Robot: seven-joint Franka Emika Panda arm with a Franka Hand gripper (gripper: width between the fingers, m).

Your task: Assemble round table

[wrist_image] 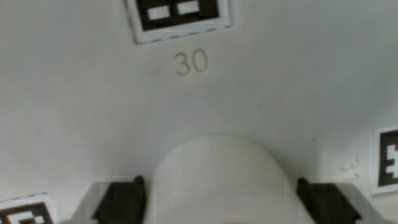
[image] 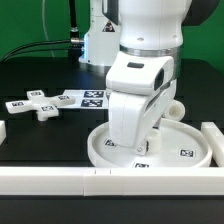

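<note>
The large rimmed round disc [image: 190, 150] lies flat on the black table at the front. My gripper [image: 141, 147] stands straight over its middle, low above the disc. In the wrist view the white cylinder leg [wrist_image: 219, 180] sits between my two black fingers [wrist_image: 125, 200], which close on its sides, over the disc face [wrist_image: 107, 110] marked "30" with tags around. The cross-shaped four-arm piece [image: 40, 104] lies at the exterior view's left, apart from my gripper.
The marker board [image: 88, 98] lies flat behind the cross piece. White border blocks run along the front edge [image: 100, 181] and stand at the exterior view's right [image: 212, 134] and far left [image: 3, 131].
</note>
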